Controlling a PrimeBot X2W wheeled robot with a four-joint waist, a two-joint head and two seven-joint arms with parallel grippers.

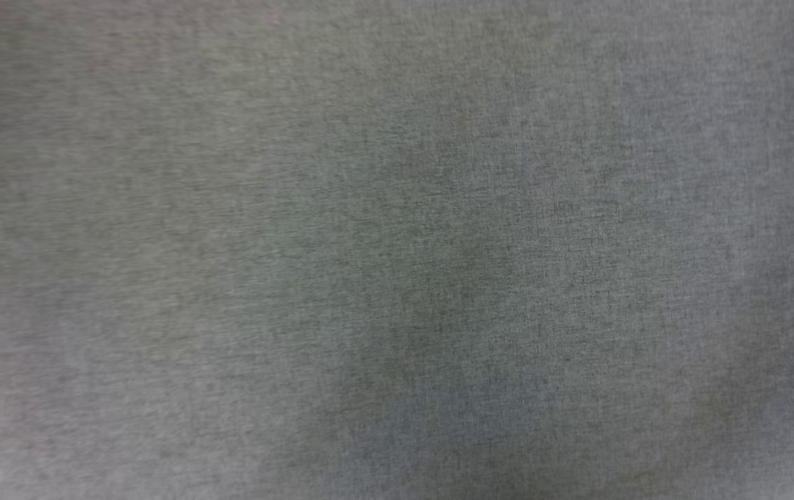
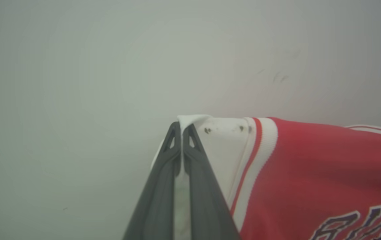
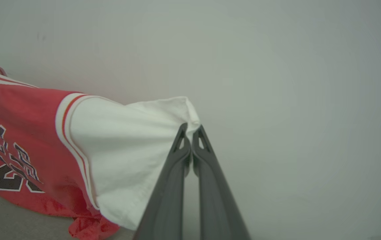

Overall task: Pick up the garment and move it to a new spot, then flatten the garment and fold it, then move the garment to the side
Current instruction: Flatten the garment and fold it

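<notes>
The garment (image 2: pixel 310 166) is a red jersey T-shirt with white sleeves, striped trim and dark white-outlined chest letters. In the left wrist view my left gripper (image 2: pixel 181 128) is shut on the edge of one white sleeve (image 2: pixel 223 150), and the red body stretches off to the right. In the right wrist view my right gripper (image 3: pixel 192 131) is shut on the tip of the other white sleeve (image 3: pixel 123 143), and the red body (image 3: pixel 20 133) hangs to the left with its lower edge bunched on the grey surface.
A pale grey wall (image 2: pixel 110 66) stands behind the held shirt in both wrist views. The head view looks straight down at grey woven cloth (image 1: pixel 397 250) covering the table, with a soft shadow near the middle.
</notes>
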